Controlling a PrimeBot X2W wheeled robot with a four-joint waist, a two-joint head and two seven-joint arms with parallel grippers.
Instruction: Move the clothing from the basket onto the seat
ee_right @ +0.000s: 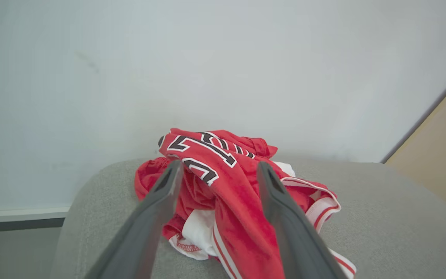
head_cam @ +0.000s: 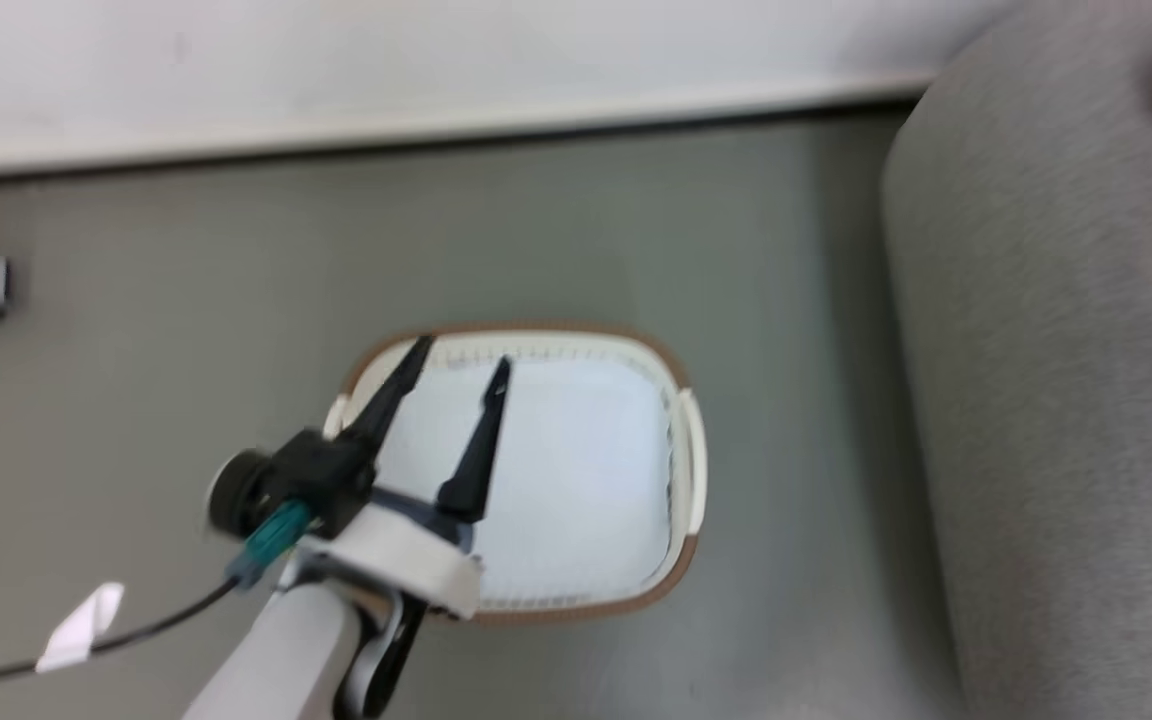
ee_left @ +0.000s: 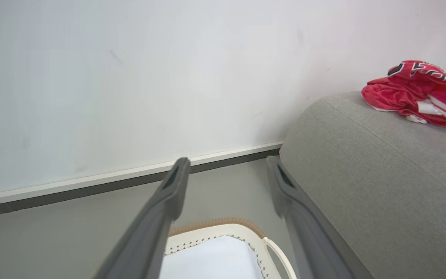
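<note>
Head view: basket [head_cam: 691, 450] empty, left gripper [head_cam: 463, 355] wide open above it; clothing [ee_right: 223, 182] sits bunched on the seat [ee_right: 381, 217], right gripper [ee_right: 219, 166] open over it, holding nothing; best lift away straight, no snagging.

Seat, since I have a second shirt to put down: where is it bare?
The seat is bare along its rounded edge, between the clothing and the basket side. Grey fabric right of the clothing in the right wrist view is free too. Crowded only at the clothing itself.
</note>
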